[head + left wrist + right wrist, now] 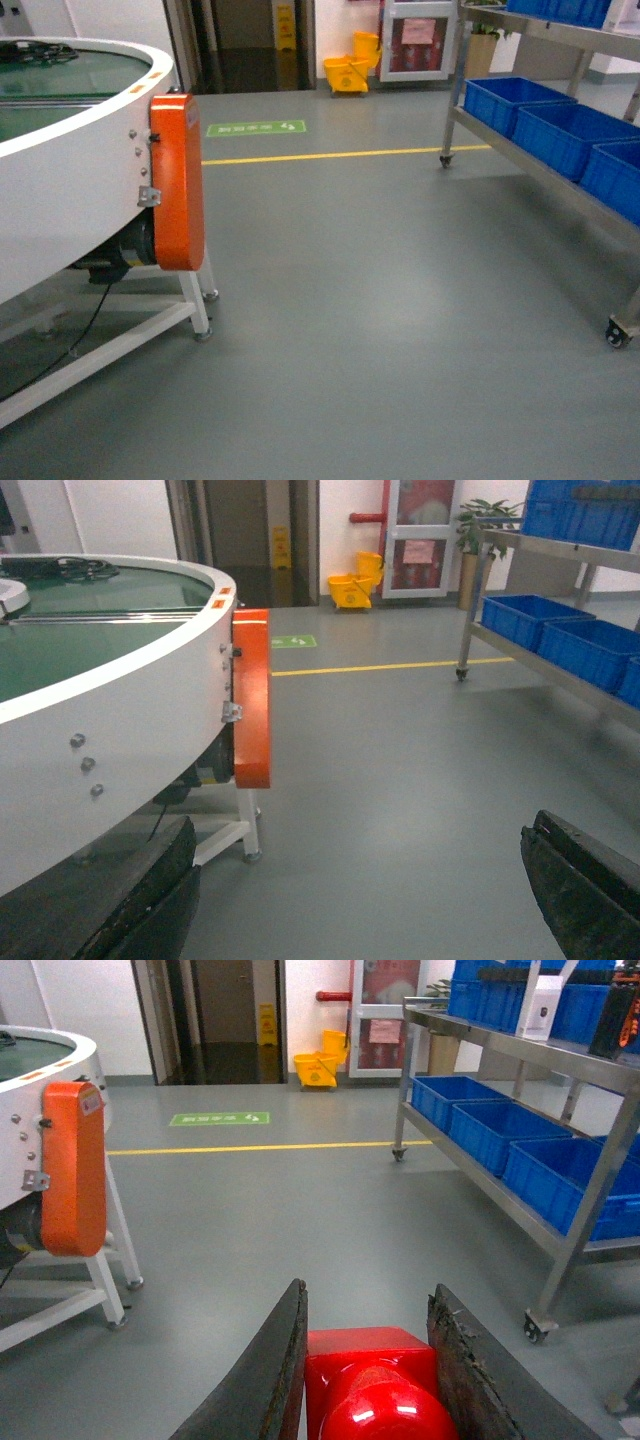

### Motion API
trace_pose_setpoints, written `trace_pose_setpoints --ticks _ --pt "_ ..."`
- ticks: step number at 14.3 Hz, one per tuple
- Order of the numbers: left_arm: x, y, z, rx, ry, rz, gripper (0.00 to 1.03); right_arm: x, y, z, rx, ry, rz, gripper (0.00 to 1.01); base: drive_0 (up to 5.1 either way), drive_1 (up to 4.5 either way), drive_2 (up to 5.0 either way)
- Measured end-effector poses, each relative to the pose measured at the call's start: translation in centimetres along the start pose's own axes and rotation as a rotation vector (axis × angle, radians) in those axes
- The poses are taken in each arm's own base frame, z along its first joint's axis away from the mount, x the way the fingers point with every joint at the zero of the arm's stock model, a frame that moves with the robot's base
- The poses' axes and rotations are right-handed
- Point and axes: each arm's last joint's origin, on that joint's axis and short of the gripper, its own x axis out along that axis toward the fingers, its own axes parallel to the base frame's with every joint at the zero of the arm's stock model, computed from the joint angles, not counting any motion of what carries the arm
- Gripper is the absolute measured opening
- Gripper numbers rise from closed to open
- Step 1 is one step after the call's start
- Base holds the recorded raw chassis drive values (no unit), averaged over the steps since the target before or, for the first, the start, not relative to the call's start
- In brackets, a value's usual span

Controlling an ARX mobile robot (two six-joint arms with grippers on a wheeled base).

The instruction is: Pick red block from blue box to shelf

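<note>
The small glossy red plastic block (372,1385) was pinched in the right hand (368,1380) for carrying toward the stainless steel shelf (545,1060), while the left hand (350,890) was held spread

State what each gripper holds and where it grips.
Right gripper: the small glossy red plastic block, pinched on two opposite side walls, stud facing the camera. Left gripper: open, nothing held.

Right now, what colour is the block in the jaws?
Red block, glossy; the right wrist view shows it best.
</note>
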Motion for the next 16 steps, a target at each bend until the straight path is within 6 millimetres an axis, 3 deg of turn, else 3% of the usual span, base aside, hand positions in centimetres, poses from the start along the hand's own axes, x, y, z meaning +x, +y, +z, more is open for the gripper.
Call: trace_pose_setpoints --ticks 16 --pt "0.00 0.00 0.00 0.000 0.000 0.000 0.98 0.00 0.00 -0.01 0.000 0.001 0.000 0.28 -1.5 -1.50 -1.5"
